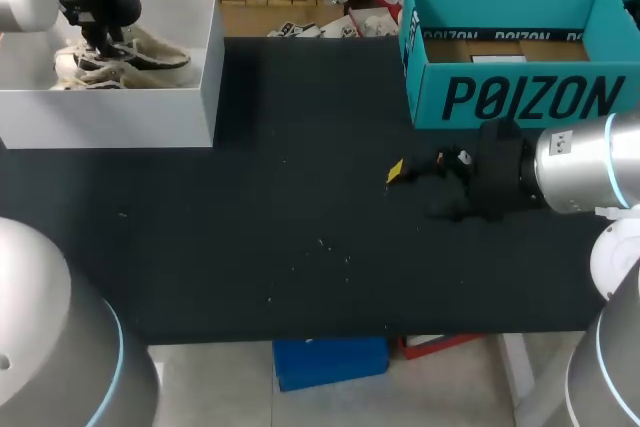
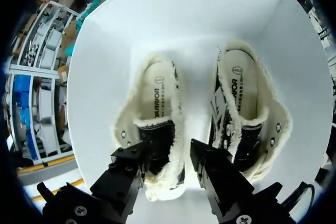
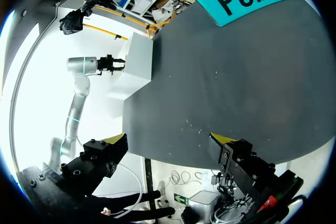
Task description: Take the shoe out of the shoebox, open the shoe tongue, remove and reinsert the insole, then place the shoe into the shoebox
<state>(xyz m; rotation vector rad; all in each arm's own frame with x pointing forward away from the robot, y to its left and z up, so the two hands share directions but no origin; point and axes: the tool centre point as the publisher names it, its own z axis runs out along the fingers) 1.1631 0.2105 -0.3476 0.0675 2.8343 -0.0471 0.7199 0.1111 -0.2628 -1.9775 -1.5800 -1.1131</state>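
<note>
A white shoebox (image 1: 110,117) stands at the table's far left with two cream, fleece-lined shoes (image 1: 125,59) in it. My left gripper (image 1: 100,47) reaches down into this box. In the left wrist view both shoes lie side by side, one (image 2: 157,124) under the gripper and the other (image 2: 247,114) beside it. The left gripper (image 2: 168,153) is open, its fingers astride the black tongue and fleece edge of the nearer shoe; its tips are hidden. My right gripper (image 1: 425,192) hovers open and empty over the table at the right, and its own view shows it (image 3: 170,140) with nothing between the fingers.
A teal box (image 1: 510,47) with an open top stands at the back right, just behind the right gripper. The black tabletop (image 1: 300,197) stretches between the two boxes. The right wrist view shows the white shoebox (image 3: 137,66) far across the table.
</note>
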